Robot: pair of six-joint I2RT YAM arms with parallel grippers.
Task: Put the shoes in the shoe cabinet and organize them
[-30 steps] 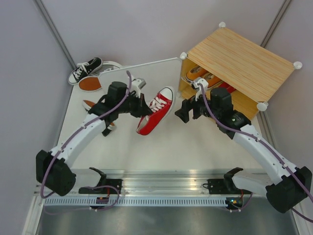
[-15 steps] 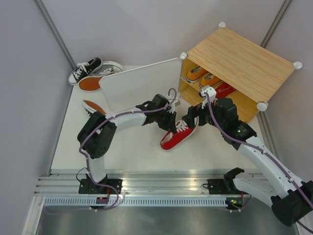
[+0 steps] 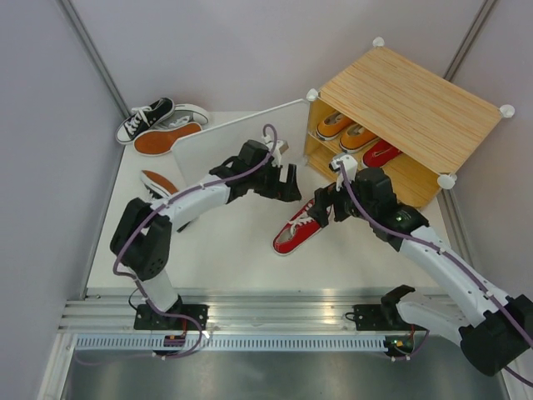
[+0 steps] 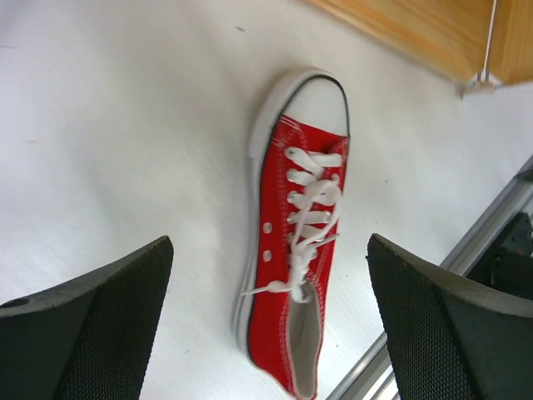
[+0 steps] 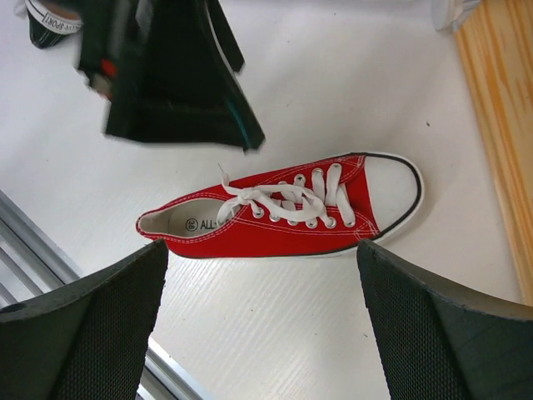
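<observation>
One red shoe (image 3: 300, 229) lies on its sole on the white table, toe toward the shoe cabinet (image 3: 408, 104). It shows in the left wrist view as the red shoe (image 4: 296, 242) and in the right wrist view (image 5: 283, 212). My left gripper (image 3: 283, 185) hangs open above and left of it, with nothing between its fingers (image 4: 268, 243). Just right of the toe, my right gripper (image 3: 323, 206) is also open and empty (image 5: 261, 250). Two orange shoes (image 3: 346, 129) and a red one (image 3: 381, 152) sit on the cabinet's shelf.
The cabinet's white door panel (image 3: 237, 142) stands swung open to the left. At the back left lie a black shoe (image 3: 144, 119), a grey shoe (image 3: 190, 111) and an upturned orange sole (image 3: 166, 139). Another sole (image 3: 158, 181) shows under the left arm. A metal rail (image 3: 275, 312) runs along the near edge.
My left gripper carried the red shoe rightward, set it on the table before the cabinet, opened and drew back. The door panel stayed open. My right gripper shifted slightly toward the shoe.
</observation>
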